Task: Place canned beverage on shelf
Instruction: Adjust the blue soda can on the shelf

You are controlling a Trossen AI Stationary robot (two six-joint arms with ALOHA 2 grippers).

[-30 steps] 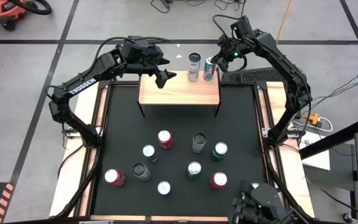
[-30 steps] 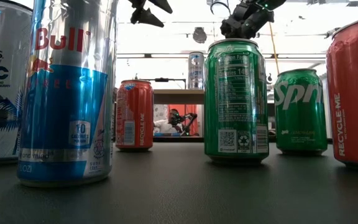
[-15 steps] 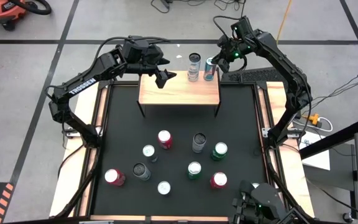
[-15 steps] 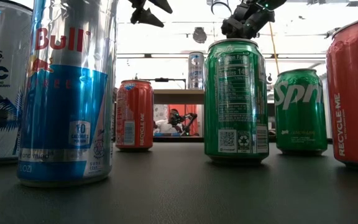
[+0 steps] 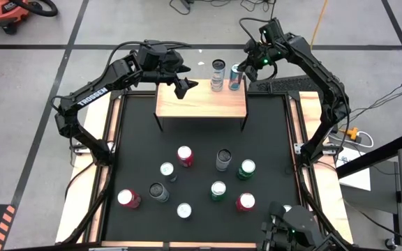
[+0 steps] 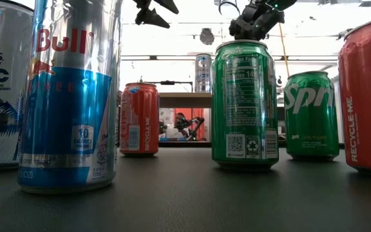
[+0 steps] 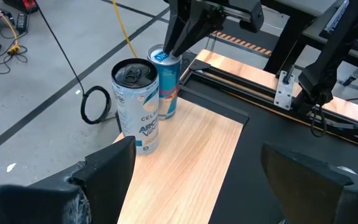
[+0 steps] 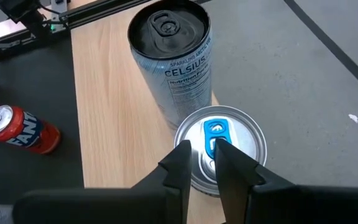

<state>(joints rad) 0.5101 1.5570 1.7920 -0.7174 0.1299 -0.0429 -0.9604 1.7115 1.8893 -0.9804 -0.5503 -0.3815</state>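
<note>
My right gripper [image 8: 199, 163] sits narrowed directly above the blue-tabbed can [image 8: 221, 149] at the shelf's [image 5: 201, 103] far edge, beside the Celsius can [image 8: 173, 59] — tips apparently at its top — while my left gripper [image 5: 185, 86] hovers wide open, clear of both.

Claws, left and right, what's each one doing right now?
Left claw: open, empty, above the shelf.
Right claw: closed, on the blue-tab can's top.
</note>
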